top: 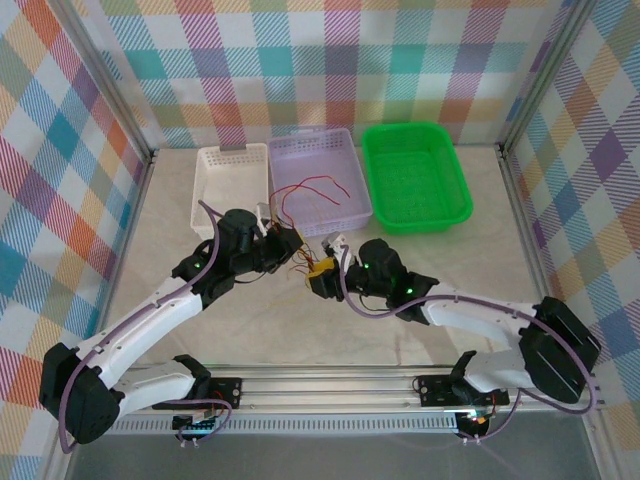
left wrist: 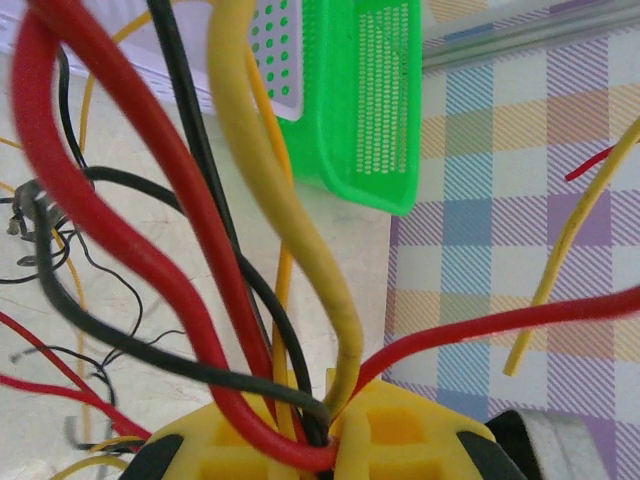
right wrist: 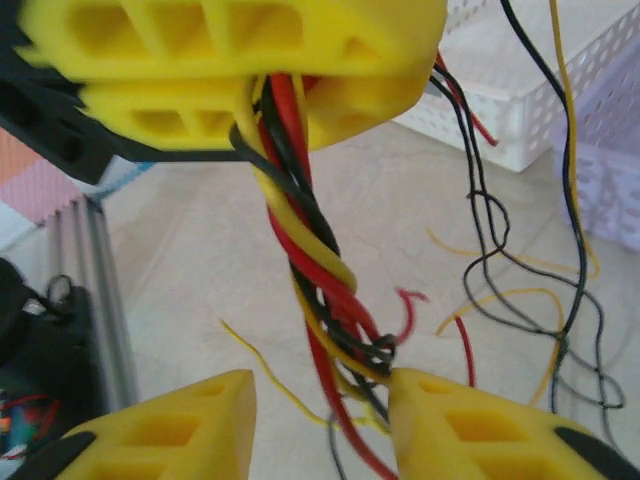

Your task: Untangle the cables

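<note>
A twisted bundle of red, yellow and black cables (right wrist: 310, 250) hangs between my two grippers above the table. My left gripper (left wrist: 335, 440) is shut on the bundle's upper end, and loose red, yellow and black cables (left wrist: 190, 230) fan out from its yellow fingers (right wrist: 200, 40). My right gripper (right wrist: 320, 392) stands open around the lower part of the twist, whose knotted strands touch its right finger (right wrist: 450, 420). In the top view the left gripper (top: 285, 246) and the right gripper (top: 322, 274) meet at mid-table with the cables (top: 303, 262) between them.
A white basket (top: 228, 180), a purple basket (top: 345, 150) with red cable (top: 315, 186) ends reaching over it, and a green basket (top: 415, 215) line the back of the table. Thin black and yellow strands (right wrist: 570, 260) trail over the table beside the bundle.
</note>
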### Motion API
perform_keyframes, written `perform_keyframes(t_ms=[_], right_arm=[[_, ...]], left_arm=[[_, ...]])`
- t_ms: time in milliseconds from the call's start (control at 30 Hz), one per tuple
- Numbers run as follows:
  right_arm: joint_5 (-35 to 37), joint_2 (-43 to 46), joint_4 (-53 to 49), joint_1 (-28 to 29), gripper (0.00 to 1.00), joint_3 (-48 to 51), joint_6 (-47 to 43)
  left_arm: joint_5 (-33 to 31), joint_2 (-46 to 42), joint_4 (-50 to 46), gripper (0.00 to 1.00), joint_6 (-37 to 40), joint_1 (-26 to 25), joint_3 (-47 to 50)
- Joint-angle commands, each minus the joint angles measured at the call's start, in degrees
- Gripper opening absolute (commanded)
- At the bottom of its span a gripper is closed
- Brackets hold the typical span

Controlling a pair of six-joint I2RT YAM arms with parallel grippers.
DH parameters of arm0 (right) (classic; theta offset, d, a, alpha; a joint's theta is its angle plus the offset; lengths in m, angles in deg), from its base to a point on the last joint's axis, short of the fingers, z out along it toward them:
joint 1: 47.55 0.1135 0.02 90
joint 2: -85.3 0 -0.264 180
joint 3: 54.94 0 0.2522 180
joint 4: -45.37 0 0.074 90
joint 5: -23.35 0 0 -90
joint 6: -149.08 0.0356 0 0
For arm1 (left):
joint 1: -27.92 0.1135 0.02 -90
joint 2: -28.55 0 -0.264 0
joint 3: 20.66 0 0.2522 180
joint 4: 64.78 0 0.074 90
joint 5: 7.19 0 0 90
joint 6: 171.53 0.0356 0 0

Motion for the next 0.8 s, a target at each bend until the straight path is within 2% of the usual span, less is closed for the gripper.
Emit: perform_keyframes(t_ms=[0, 167, 300, 433, 500, 567, 667, 767], right_arm=[[6.3, -1.7, 5.5, 1.3, 0.28, -1.7, -1.5], [10.9, 0.0, 1.2, 1.4, 0.00, -1.9, -1.9], [13.0, 3.5, -3.4, 1.3, 0.00, -0.9, -2.0], [14.2, 9.6, -8.0, 1.2, 0.00, 1.5, -2.2], [14.0, 12.9, -9.9, 0.5, 0.00, 2.7, -1.8], [11.0, 16.0, -12.0, -1.2, 0.00, 3.2, -0.7], [4.4, 19.5, -14.5, -3.8, 0.00, 3.1, 1.2], [-0.8, 21.1, -18.1, -5.1, 0.00, 1.6, 1.5]], left_arm=[[-0.6, -1.0, 1.9, 0.00, -2.2, -0.6, -2.0], [-2.0, -2.5, -2.4, 0.00, -0.9, -0.7, -3.2], [-3.6, -3.6, -6.4, 0.00, 1.1, -0.7, -4.6], [-6.9, -4.3, -15.5, 0.00, 5.4, -0.1, -8.3], [-8.0, -4.7, -18.1, 0.06, 7.7, 0.5, -9.6], [-8.9, -5.1, -20.4, 0.24, 9.4, 1.3, -10.9], [-8.4, -5.3, -21.6, 0.42, 11.3, 2.6, -11.7], [-7.3, -5.4, -23.0, 0.48, 12.4, 4.1, -12.7]])
